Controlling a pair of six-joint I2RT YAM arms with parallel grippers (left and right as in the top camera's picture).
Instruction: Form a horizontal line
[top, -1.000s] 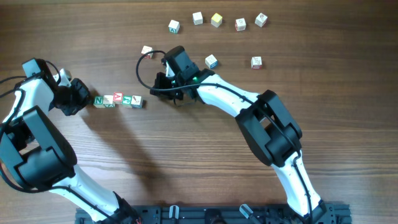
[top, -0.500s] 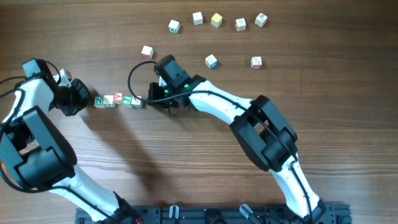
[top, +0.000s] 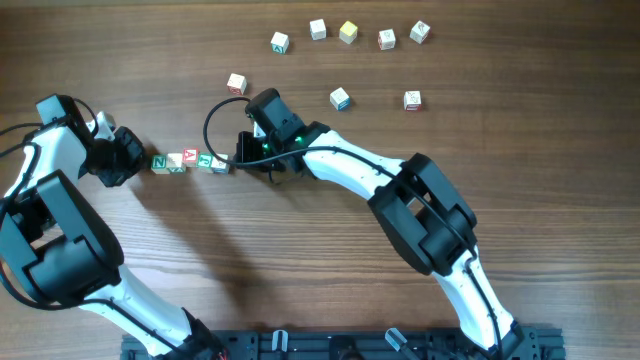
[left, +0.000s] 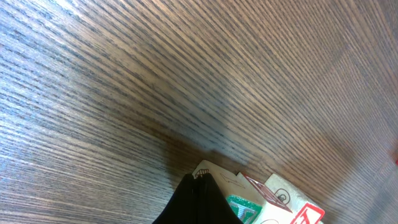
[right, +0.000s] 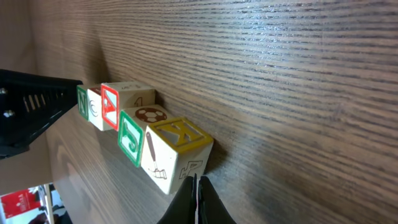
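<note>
Between closed left fingers (top: 143, 160) and closed right fingers (top: 240, 158): horizontal line (top: 190, 161).

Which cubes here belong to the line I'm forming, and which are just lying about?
In the job: row of five letter cubes; left hand and right hand, shut, one at each end.
Lying about: single cube beyond the row; blue-faced cube; red-marked cube; arc of five cubes.

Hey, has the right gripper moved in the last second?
Yes. In the overhead view the right gripper swung left, closing up to the right end of the five-cube row, which stayed put.
</note>
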